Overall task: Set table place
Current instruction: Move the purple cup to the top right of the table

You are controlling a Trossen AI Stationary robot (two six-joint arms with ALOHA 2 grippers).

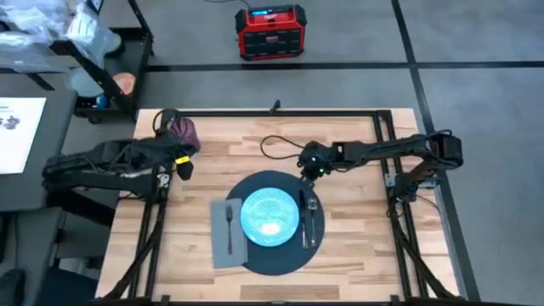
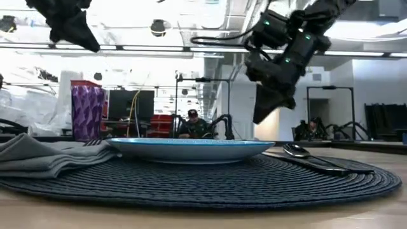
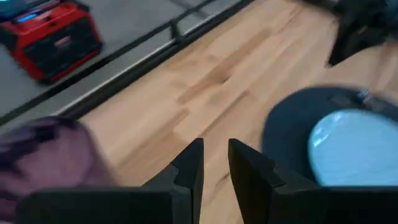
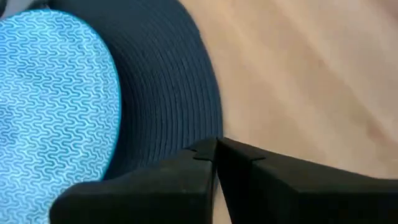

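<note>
As both grippers hang empty, setting looks nearly done | mat (image 1: 274,253) mid-table (image 1: 357,263); plate (image 1: 270,217), napkin (image 1: 223,234), fork (image 1: 229,228), spoon (image 1: 312,223) on it | right gripper (image 1: 308,172) closed above mat edge; left gripper (image 3: 214,163) slightly open near purple cup (image 1: 185,130); cup likely remains.

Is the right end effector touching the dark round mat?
Apart. The low view shows the right end effector hanging in the air, with a clear gap above the mat.

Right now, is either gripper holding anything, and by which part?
Nothing is held. The left gripper is slightly open and empty; the right gripper is shut on nothing.
</note>
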